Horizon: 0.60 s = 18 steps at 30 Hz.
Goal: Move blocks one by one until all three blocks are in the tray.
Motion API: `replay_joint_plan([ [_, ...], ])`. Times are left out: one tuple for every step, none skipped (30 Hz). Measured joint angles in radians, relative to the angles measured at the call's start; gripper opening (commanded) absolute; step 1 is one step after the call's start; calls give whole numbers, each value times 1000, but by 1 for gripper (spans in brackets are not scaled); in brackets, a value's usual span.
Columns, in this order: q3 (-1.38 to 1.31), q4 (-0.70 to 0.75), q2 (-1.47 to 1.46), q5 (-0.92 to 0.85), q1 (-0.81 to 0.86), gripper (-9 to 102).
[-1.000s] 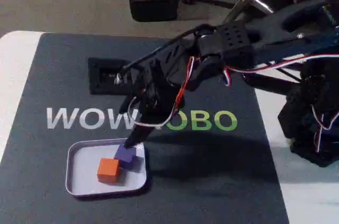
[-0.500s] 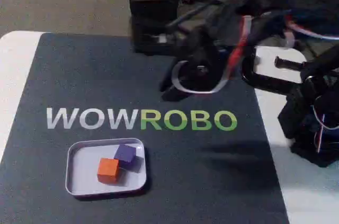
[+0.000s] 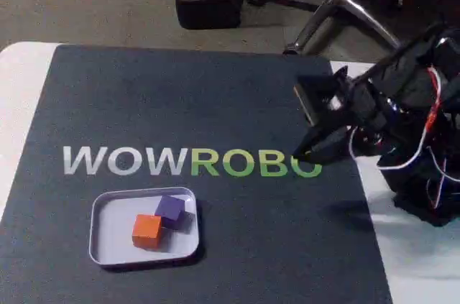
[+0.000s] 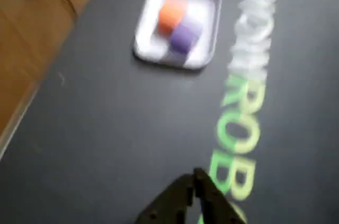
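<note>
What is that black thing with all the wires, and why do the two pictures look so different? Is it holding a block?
That black thing is a small robot arm. Its hand is the pointed part at its end, like a pair of tongs. One picture comes from a camera standing still beside the table. The other comes from a camera riding on the arm, so it looks down past the hand. On the dark mat lies a white tray with an orange block and a purple block inside, touching. The hand holds nothing.

A shallow white tray (image 3: pixel 108 246) with rounded corners is seen lying flat at the near left of the fixed view. An orange block (image 3: pixel 146 231) and a purple block (image 3: pixel 170 210) are contained within, touching, the purple one farther right.
</note>
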Motion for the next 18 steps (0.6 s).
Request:
replay_joint_plan([
  [21,20,35,6,-17,-8],
  [46,38,74,17,-23,-8],
  [75,63,126,29,-28,-8],
  [100,92,184,38,-44,-8],
  [117,112,242,44,-63,-8],
  [118,121,258,72,-58,-8],
  [126,124,267,109,-55,-8],
  [133,126,262,138,-67,-8],
  [137,124,270,167,-74,-8],
  [143,121,288,212,-71,-8],
  [143,120,287,259,-66,-8],
  [144,120,287,305,-66,-8],
  [144,120,284,344,-67,-8],
  [147,120,288,368,-60,-8],
  [156,121,288,383,-38,-8],
  [172,123,288,391,-14,-8],
  [189,123,288,391,6,-8],
  [209,126,288,387,17,-8],
])
